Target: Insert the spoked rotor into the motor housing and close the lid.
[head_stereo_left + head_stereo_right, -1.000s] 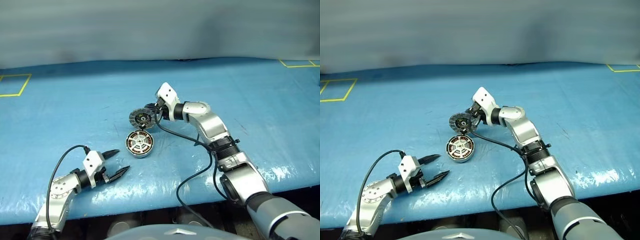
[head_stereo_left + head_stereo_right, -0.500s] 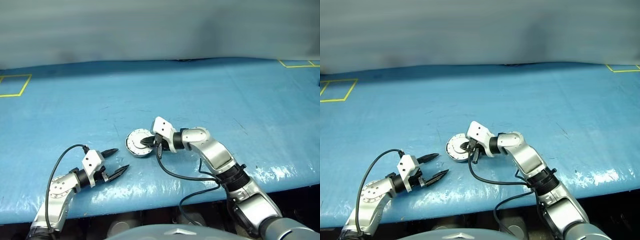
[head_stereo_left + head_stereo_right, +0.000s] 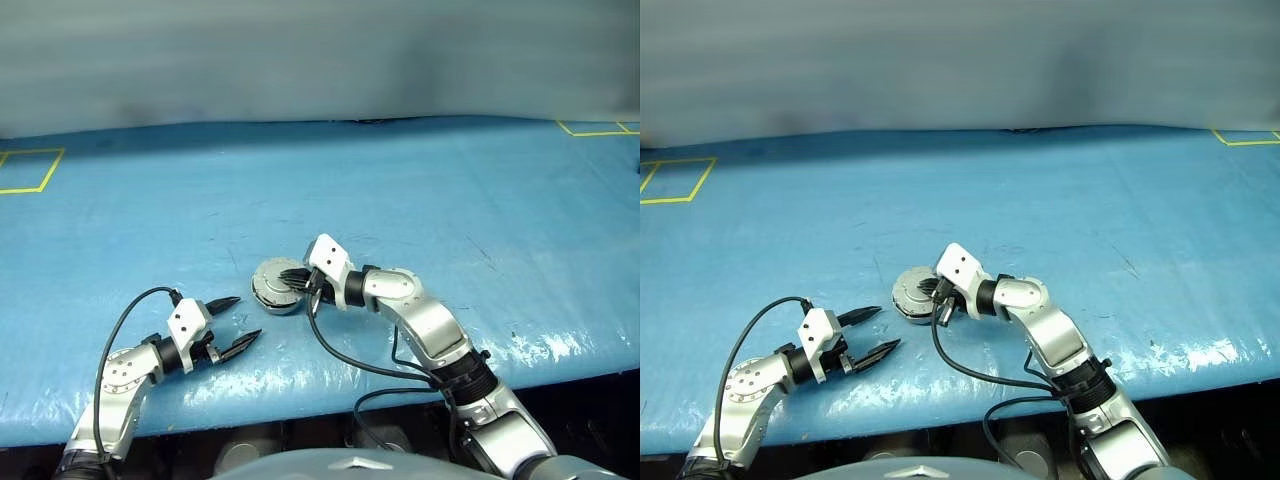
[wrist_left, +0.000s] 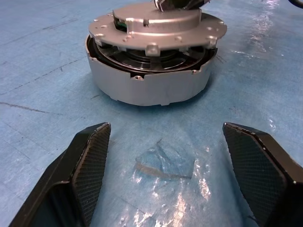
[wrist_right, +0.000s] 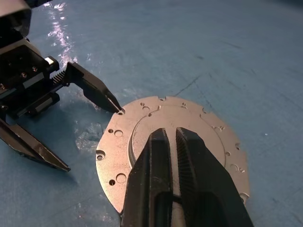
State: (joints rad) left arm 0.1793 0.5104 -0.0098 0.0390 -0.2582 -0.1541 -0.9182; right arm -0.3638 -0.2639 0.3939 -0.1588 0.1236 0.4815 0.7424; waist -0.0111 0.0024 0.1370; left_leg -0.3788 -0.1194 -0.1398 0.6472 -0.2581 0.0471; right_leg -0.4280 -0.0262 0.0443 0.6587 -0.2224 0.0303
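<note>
The right end effector [image 3: 938, 292], with its two black fingers nearly together and only a narrow slit between them, rests over the top of the lid [image 5: 180, 142], a round plain grey metal disc with small holes around its edge. Nothing is clamped between those fingers; they lie above the lid's raised centre. The lid sits raised on the motor housing [image 4: 151, 82], a shallow round silver case, and a dark gap runs around between the two in the left wrist view. The spoked rotor cannot be made out; only dark rings show in that gap. The housing stands on the table [image 3: 480, 190], which is covered by a blue sheet. Nearer the robot and to its left, the left end effector [image 3: 235, 325] is spread wide and empty, its black fingers pointing toward the housing, apart from it.
</note>
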